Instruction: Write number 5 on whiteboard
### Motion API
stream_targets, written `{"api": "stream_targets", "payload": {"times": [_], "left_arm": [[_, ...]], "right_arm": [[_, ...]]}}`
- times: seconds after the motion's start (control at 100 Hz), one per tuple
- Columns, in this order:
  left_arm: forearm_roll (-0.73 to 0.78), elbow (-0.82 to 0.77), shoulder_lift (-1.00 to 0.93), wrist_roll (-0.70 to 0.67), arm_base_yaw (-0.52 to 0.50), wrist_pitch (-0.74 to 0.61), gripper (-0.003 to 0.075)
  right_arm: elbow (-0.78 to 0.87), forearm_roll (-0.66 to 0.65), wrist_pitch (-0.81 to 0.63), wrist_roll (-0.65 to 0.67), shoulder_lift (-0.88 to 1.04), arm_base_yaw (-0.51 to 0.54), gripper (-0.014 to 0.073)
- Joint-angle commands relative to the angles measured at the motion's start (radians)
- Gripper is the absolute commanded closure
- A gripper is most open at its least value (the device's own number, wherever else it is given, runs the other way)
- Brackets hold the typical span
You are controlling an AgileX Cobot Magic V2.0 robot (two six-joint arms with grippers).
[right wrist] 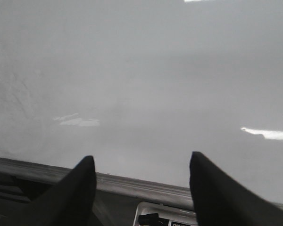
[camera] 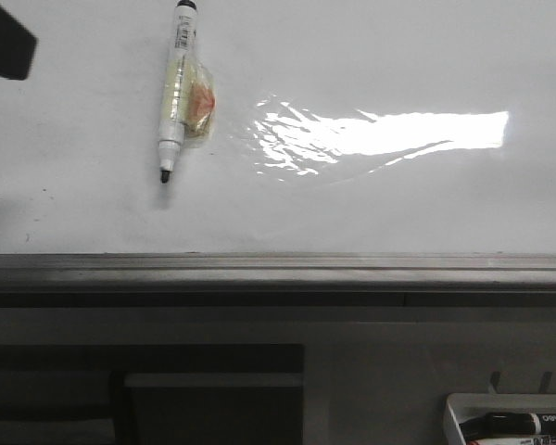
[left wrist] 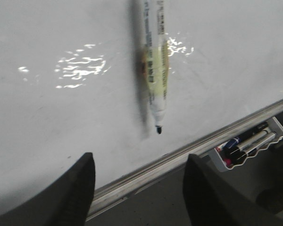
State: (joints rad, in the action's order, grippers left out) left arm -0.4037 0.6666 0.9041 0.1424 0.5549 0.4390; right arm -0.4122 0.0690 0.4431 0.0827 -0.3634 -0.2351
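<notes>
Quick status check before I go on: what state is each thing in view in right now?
whiteboard: blank, no 5 written yet
marker: uncapped, lying on the board, tip toward the rail
left gripper: open, empty
right gripper: open, empty
marker tray: holds several capped markers

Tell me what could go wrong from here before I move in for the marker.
The uncapped white marker lies on the glossy whiteboard, so a careless grasp could smear stray ink. Yellowish tape is wrapped around its barrel and may affect the grip. The open left tool sits nearer the grey rail than the marker.
</notes>
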Motion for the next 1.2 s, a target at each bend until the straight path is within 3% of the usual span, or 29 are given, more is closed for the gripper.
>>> {"api": "stream_targets", "payload": {"times": [0.0,0.44,0.83,0.97,1.14,1.19], "left_arm": [[-0.026,0.069,0.047,0.0,0.042,-0.085,0.0335],[-0.143,0.147,0.282,0.0,0.061,-0.137,0.0335],[-0.145,0.176,0.394,0.0,0.061,-0.171,0.0339],[-0.165,0.176,0.407,0.0,0.061,-0.167,0.0447],[-0.163,0.176,0.407,0.0,0.061,-0.159,0.0729],[-0.161,0.176,0.407,0.006,0.064,-0.143,0.0741]], "right_arm": [[-0.038,0.005,-0.099,-0.013,-0.031,-0.006,0.0206],[-0.039,0.011,-0.126,-0.013,-0.051,-0.006,0.0206],[-0.039,0.011,-0.124,-0.013,-0.054,-0.006,0.0206],[-0.039,0.011,-0.124,-0.013,-0.054,-0.006,0.0206],[-0.039,0.011,-0.122,-0.013,-0.054,-0.006,0.0206],[-0.039,0.011,-0.121,-0.015,-0.054,-0.014,0.0206]]}}
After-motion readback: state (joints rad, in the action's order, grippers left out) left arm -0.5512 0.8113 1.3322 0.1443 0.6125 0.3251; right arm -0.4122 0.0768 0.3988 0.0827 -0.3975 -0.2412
